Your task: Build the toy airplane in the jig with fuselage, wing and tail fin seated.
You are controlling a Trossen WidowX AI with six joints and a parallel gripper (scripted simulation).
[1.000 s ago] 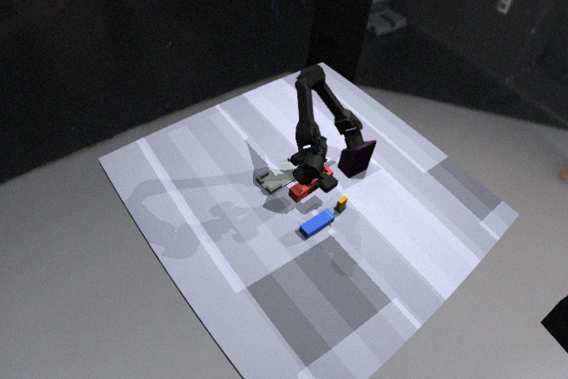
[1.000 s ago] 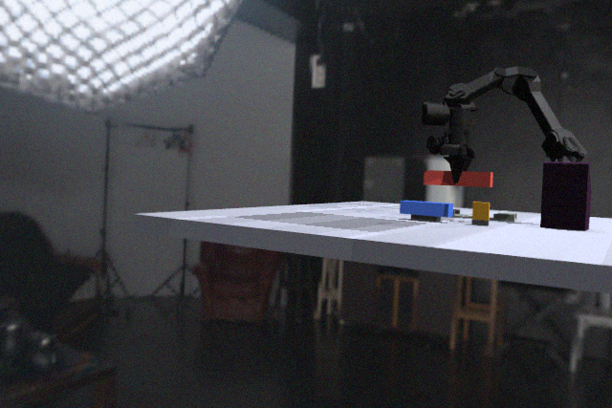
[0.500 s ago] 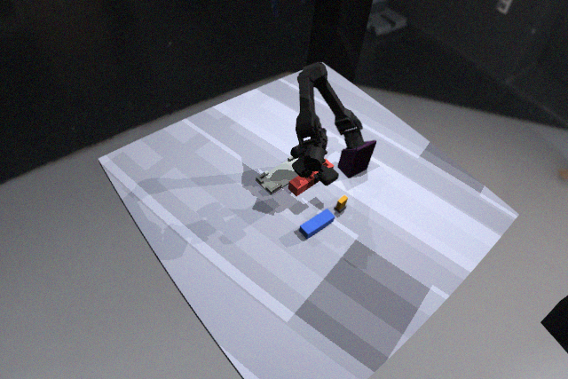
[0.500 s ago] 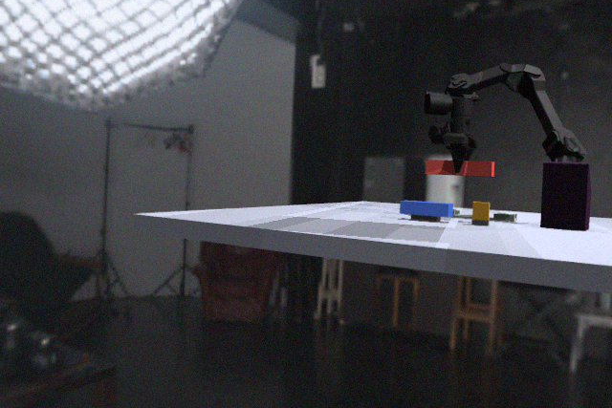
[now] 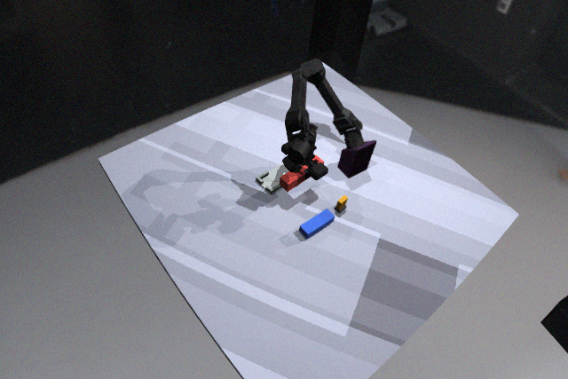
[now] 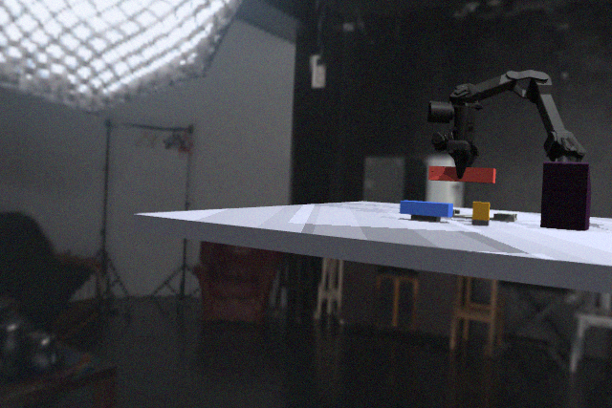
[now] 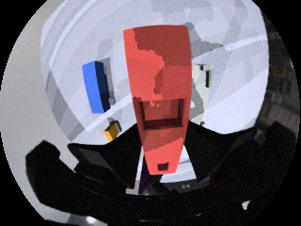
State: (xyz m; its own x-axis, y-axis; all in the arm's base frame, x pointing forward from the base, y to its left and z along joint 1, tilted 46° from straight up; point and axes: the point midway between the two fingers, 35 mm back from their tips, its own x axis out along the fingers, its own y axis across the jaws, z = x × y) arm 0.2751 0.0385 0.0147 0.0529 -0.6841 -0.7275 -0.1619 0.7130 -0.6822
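Note:
My gripper [image 5: 306,169] [image 6: 460,174] [image 7: 160,121] is shut on the red fuselage [image 5: 291,179] [image 6: 482,175] [image 7: 160,52] and holds it roughly level, well above the table. Its large socket and small tail socket face up in the wrist view. The pale grey-green jig [image 5: 271,178] [image 6: 505,217] [image 7: 200,94] lies on the table below and to the right of the fuselage in the wrist view, partly hidden by it. The blue wing [image 5: 316,223] [image 6: 426,208] [image 7: 94,87] and the yellow tail fin [image 5: 341,203] [image 6: 481,210] [image 7: 111,132] stand apart on the jig's other side, each with a dark piece beneath.
The arm's base sits on a dark purple block [image 5: 357,159] [image 6: 565,196] on the table [image 5: 275,273] [image 6: 345,240]. The tail fin stands close to one end of the wing. Striped shadows and light patches cross the table top.

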